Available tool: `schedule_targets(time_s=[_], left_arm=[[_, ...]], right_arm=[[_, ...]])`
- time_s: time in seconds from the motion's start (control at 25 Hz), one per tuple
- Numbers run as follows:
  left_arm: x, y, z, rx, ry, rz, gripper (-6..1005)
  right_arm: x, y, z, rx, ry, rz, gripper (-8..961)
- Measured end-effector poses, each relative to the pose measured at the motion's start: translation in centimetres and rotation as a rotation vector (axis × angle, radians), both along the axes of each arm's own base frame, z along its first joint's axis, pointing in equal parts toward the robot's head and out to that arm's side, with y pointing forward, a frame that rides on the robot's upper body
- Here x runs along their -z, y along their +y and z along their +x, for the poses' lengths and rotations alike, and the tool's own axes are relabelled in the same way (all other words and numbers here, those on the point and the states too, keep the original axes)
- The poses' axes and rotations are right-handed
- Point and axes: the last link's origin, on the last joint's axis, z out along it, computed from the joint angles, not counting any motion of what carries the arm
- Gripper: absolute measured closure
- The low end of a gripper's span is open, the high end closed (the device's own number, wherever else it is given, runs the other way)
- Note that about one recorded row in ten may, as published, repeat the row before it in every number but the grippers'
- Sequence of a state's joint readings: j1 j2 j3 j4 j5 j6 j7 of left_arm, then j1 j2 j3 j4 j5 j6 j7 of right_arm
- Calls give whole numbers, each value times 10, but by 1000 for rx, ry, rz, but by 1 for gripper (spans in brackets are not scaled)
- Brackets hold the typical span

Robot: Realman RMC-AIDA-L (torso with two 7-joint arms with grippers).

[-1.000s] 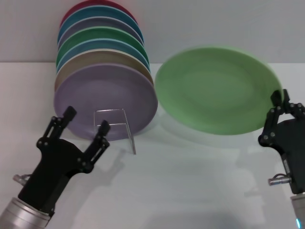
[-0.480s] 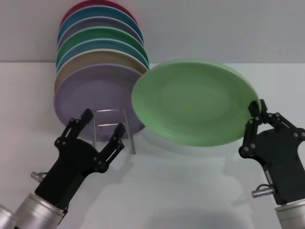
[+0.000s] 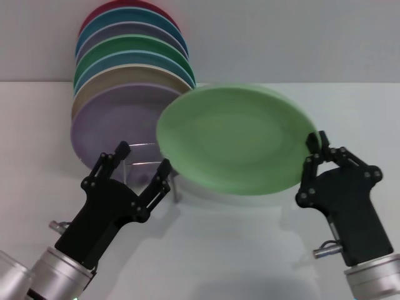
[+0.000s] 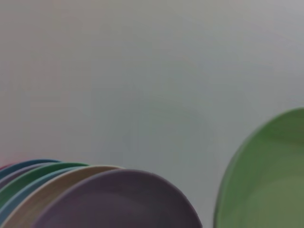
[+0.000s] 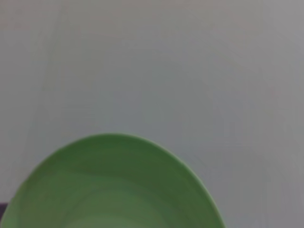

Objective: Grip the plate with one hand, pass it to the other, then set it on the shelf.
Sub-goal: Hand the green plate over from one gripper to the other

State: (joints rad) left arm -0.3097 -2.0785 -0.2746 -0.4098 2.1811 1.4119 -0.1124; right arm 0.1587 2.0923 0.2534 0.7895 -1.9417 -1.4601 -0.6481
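Observation:
The pale mint-green plate (image 3: 234, 137) hangs above the table in the head view, tilted toward me. My right gripper (image 3: 316, 149) is shut on its right rim. My left gripper (image 3: 142, 161) is open, its fingers just left of and below the plate's left edge, not touching it. The plate also shows in the left wrist view (image 4: 266, 180) and fills the lower part of the right wrist view (image 5: 109, 187). The wire shelf (image 3: 147, 164) stands behind my left gripper, partly hidden by its fingers and the plate.
Several coloured plates lean in a row at the back left, the lavender plate (image 3: 115, 125) in front and a darker green plate (image 3: 134, 47) further back. They also show in the left wrist view (image 4: 114, 199). The white table (image 3: 237, 250) lies below.
My right gripper has carried the plate leftward, over the shelf area. My left gripper has lowered and moved right toward the plate's left edge, still open.

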Motion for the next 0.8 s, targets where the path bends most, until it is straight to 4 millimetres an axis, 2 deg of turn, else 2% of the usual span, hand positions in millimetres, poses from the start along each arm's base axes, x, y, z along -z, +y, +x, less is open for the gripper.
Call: schedule_targets(time_s=[0.44, 0.8], left_arm=[[7, 7, 3, -16, 11, -32, 258], [4, 11, 1, -44, -1, -21, 261]], right_arm=[[5, -4, -10, -1, -99, 23, 927], [7, -6, -11, -8, -123, 21, 927]])
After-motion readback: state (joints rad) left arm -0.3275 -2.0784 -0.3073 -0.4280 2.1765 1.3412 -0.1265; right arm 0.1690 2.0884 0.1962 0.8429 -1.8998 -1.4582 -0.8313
